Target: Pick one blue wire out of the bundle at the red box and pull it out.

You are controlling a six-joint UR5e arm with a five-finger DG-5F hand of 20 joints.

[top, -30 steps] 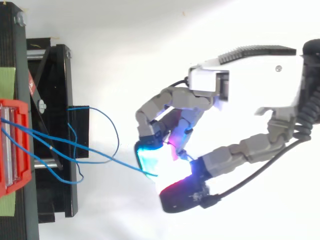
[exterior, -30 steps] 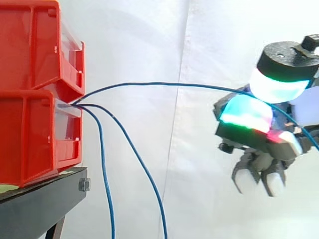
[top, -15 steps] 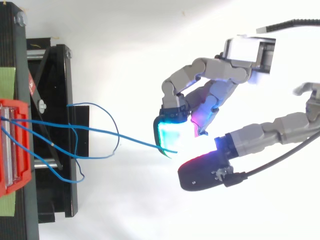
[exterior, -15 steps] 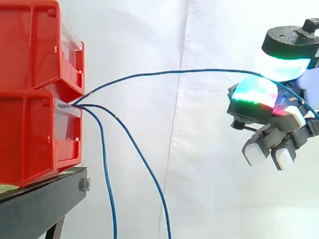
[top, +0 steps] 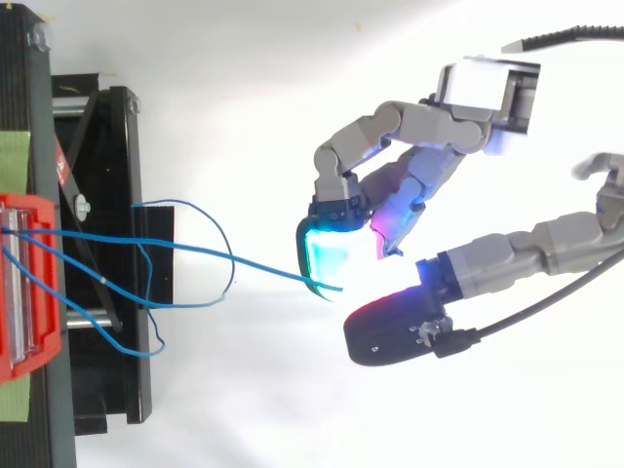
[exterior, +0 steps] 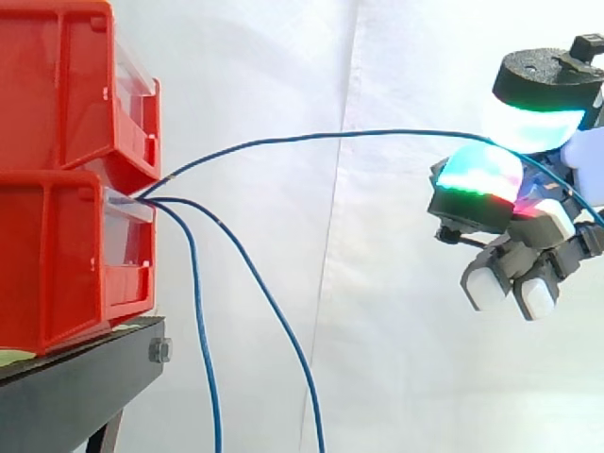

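Evidently the pick was done: curled fingers (exterior: 481, 175) of the hand (top: 429, 127) pinched one wire (exterior: 330, 135) between thick, rounded, glowing pads, well away from the box (exterior: 57, 264). The thin, flexible blue strand arched back to the box's front, its far end apparently lodged there, so pulling it free remained. Two more wires (exterior: 203, 330) drooped below the glossy, hard plastic box.
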